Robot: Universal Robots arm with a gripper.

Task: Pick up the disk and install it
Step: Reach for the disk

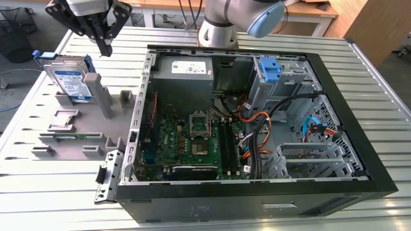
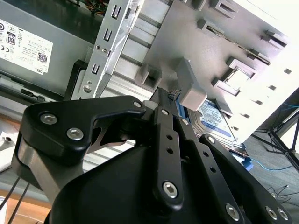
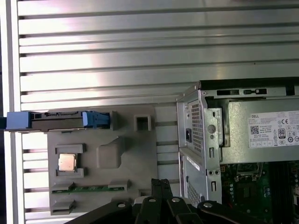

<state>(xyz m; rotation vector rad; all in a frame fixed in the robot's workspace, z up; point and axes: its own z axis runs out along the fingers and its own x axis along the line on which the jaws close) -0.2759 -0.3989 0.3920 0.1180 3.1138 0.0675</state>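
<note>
Disk place: the disk (image 1: 69,79) is standing on edge in a slot of the grey holder (image 1: 96,127) at the exterior view's left, outside the computer case (image 1: 257,192).
Disk build: it is showing a flat silver metal face with a white-and-blue label, and a blue plastic rail is framing its edges. In the first wrist view it is reading as a thin dark bar with blue ends (image 3: 58,120).
Gripper: the gripper (image 1: 105,48) is hanging above the disk and touching nothing. Its slim black fingers are looking pressed together and empty, as far as the tips can be made out.
Risk, grasp: coming down with the fingers together is likely to strike the top edge or the rail, and the smooth metal is offering little grip.
Risk, holder: the tall post beside the disk is crowding one side, so a finger may be catching it and tilting the disk in its slot.
Risk, case: loose orange and black cables are lying across the inside and could be snagging the rail.
Holder: it is looking like matte moulded plastic with square pockets.
Tabletop: the ribbed aluminium tabletop (image 1: 64,187) is shining under the light.
</note>
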